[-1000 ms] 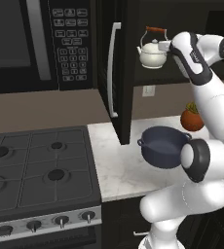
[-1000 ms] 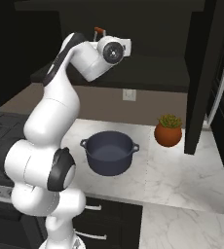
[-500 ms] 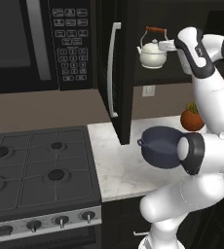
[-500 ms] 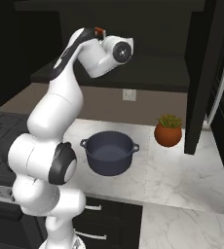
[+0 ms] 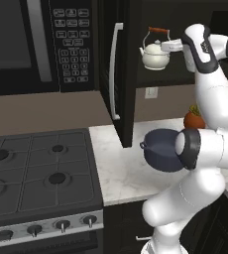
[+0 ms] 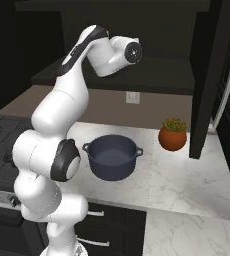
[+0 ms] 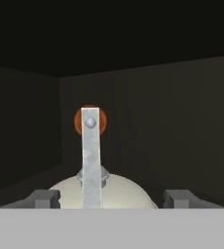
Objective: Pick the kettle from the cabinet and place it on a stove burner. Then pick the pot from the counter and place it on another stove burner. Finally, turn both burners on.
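The cream-white kettle (image 5: 154,55) stands on the shelf of the open black cabinet (image 5: 117,74), its arched handle orange-red on top. My gripper (image 5: 165,47) reaches in from the right at handle height. In the hand view the kettle's upright handle (image 7: 90,155) rises between the two fingertips (image 7: 46,198). The gripper (image 7: 112,199) is open, with gaps on both sides of the handle. The navy pot (image 5: 160,149) sits on the marbled counter (image 5: 118,168) below, also the pot (image 6: 112,156) in the right base view. Black burners (image 5: 57,177) lie on the stove at left.
The cabinet door with its silver bar handle (image 5: 115,69) stands open, left of the kettle. A microwave (image 5: 27,44) hangs above the stove, whose knobs (image 5: 61,225) line the front. A potted plant (image 6: 173,135) sits right of the pot, by the door (image 6: 209,75).
The hand has shifted a little, bringing the fingers up beside the kettle's handle. Kettle and pot have not moved.
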